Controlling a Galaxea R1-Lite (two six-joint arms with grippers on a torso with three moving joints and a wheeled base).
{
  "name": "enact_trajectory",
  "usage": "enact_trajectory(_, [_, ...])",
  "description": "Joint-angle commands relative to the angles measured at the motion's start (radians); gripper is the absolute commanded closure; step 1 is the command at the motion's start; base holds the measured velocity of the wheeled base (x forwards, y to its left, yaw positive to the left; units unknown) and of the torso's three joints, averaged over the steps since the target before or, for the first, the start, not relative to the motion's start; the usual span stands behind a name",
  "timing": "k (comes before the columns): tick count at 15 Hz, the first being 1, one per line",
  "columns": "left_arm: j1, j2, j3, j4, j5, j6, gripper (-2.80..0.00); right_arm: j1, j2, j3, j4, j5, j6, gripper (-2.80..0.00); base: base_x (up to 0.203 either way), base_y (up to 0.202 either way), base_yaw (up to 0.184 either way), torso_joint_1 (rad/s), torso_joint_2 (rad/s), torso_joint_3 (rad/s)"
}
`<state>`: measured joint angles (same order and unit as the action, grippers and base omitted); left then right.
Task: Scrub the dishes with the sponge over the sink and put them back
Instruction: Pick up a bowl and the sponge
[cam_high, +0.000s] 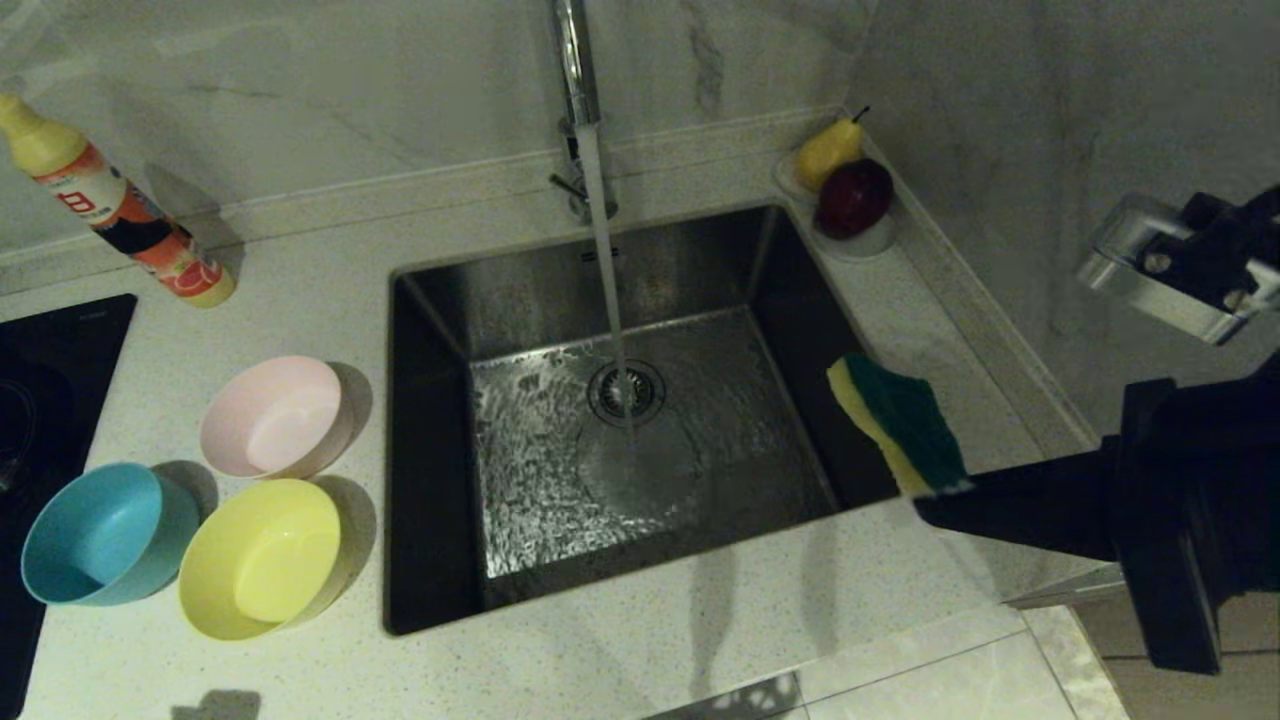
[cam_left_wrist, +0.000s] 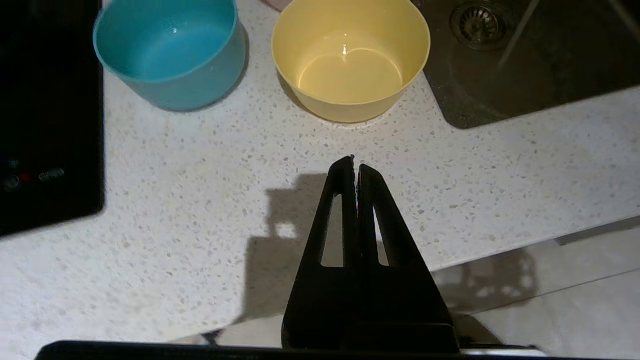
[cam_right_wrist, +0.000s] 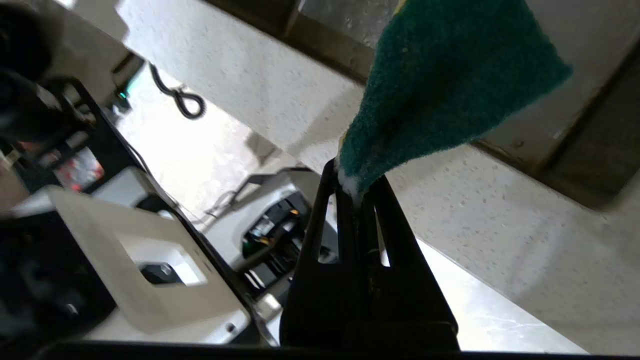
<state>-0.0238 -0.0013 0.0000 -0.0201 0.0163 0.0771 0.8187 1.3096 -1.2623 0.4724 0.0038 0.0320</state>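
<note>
1. We see the sponge (cam_high: 900, 420) held in the air over the right edge of the sink (cam_high: 440, 330), green scouring face up and yellow foam along its lower left side.
2. The right gripper (cam_high: 935, 492) pinches one corner of the sponge; in the right wrist view its fingers (cam_right_wrist: 345, 210) are pressed tight on that corner, and the rest of the sponge (cam_right_wrist: 445, 85) fans out beyond the tips.
3. The right arm reaches in from the right side of the head view, above the counter (cam_high: 620, 660) in front of the sink.
4. The sink is a square steel basin with a round drain strainer (cam_high: 626, 392) in the middle; water runs from the tap (cam_high: 575, 60) in a thin stream onto the wet floor of the basin (the stream lands just in front of the strainer).
5. The three bowls stand upright on the counter to the left of the sink: the pink bowl (cam_high: 277, 415) farthest back, the yellow bowl (cam_high: 262, 558) in front of it, and the blue bowl (cam_high: 100, 535) just left of the yellow one.
6. The left gripper (cam_left_wrist: 356, 162) hovers over bare counter in front of the yellow bowl, its fingers pressed together and holding nothing.
7. Farther out, a dish-soap bottle (cam_high: 115, 205) leans by the back wall at the left, a dark hob (cam_high: 40, 400) lies at the left edge, and a small white dish (cam_high: 870, 240) in the right back corner carries a pear (cam_high: 828, 150) and a dark red apple (cam_high: 855, 197).
</note>
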Motion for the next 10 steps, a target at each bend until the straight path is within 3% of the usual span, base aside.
enact_trajectory(1, [0.000,0.000,-0.033,0.007,-0.007,0.021,0.00,0.005,0.043,-0.028,0.009,-0.002,0.016,0.00,0.000,0.000,0.000,0.000,0.00,0.000])
enact_trajectory(4, [0.001,0.051,-0.147,0.013,0.007,0.020,0.00,0.001,0.023,-0.032,0.011,0.007,0.022,0.00,0.000,0.000,0.000,0.000,0.00,0.000])
enact_trajectory(6, [0.001,0.128,-0.281,0.014,0.056,0.012,0.00,0.003,0.022,-0.032,0.002,0.017,0.023,0.00,0.000,0.000,0.000,0.000,0.00,0.000])
enact_trajectory(10, [0.000,0.390,-0.543,0.027,0.298,0.003,0.00,0.003,-0.006,-0.054,0.006,0.015,-0.004,0.00,0.000,0.000,0.000,0.000,0.00,0.000])
